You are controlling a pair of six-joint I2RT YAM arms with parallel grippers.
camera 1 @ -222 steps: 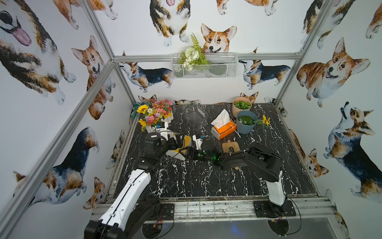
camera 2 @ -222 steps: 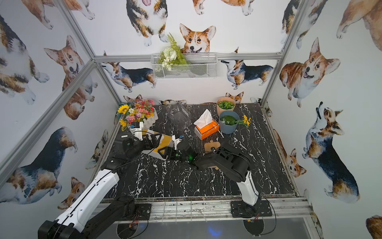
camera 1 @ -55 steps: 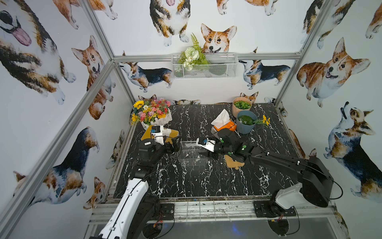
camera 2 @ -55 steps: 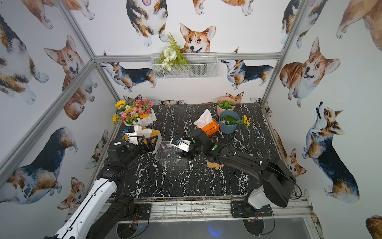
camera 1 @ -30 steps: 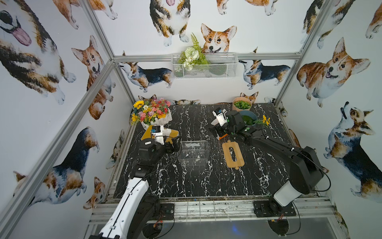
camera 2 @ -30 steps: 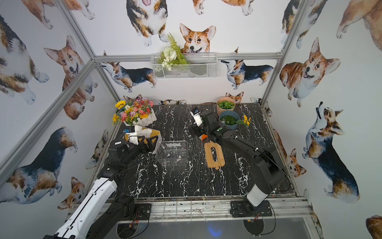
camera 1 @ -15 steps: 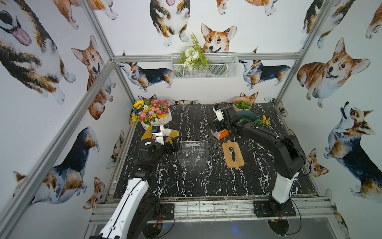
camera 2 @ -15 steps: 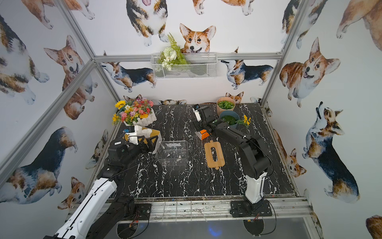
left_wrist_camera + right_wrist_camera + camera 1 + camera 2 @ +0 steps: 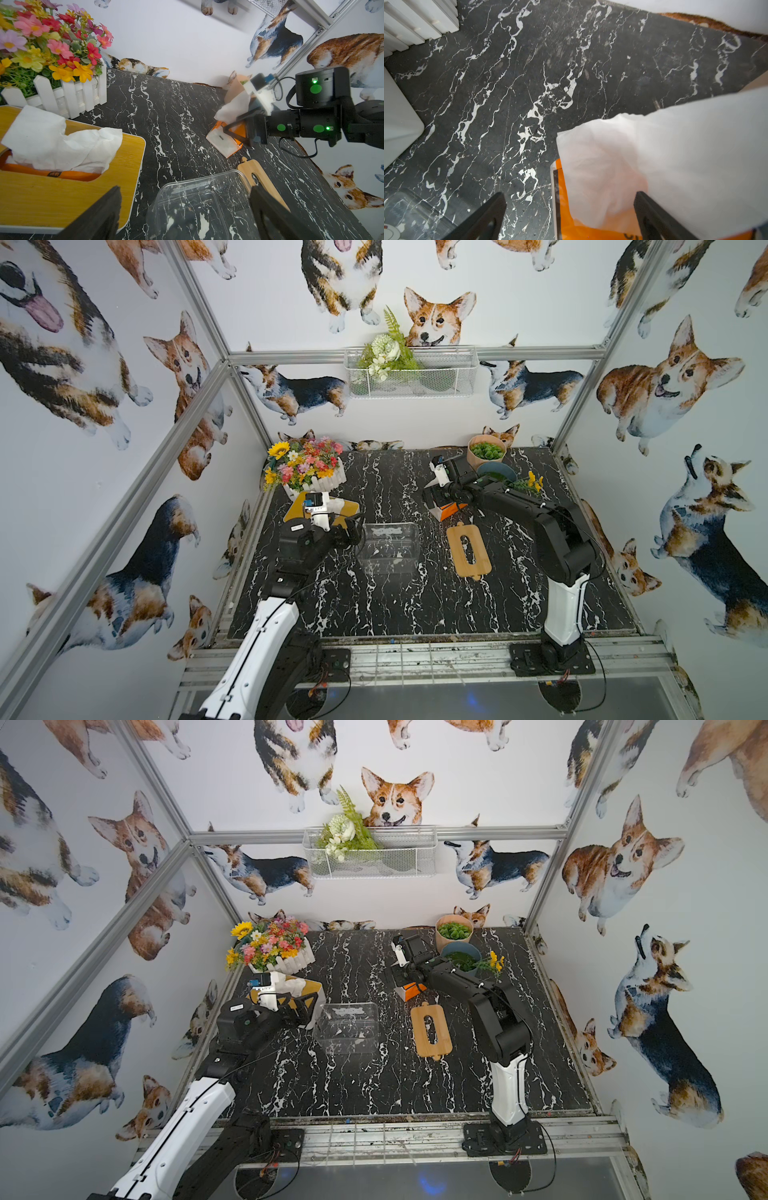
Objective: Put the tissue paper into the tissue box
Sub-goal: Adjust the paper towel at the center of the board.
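Left gripper (image 9: 184, 192): my fingers are wide apart and hold nothing, sitting at the left edge of the open-topped clear box (image 9: 388, 547) mid-table. The bamboo lid (image 9: 468, 549) lies flat just right of the box, not touching it. Further back, my right gripper (image 9: 570, 195) is at the orange tissue pack (image 9: 451, 509). Fingers are spread, the white sheet (image 9: 654, 155) sticks up between them, and nothing is clamped. The pack sits behind and to the right of the box, apart from it. A wood-topped tissue box (image 9: 83, 187) is beside my left wrist, with the flower planter (image 9: 307, 468) behind it. The blue pot (image 9: 496, 472) crowds my right wrist, and the tan pot (image 9: 486, 452) stands at the back wall.
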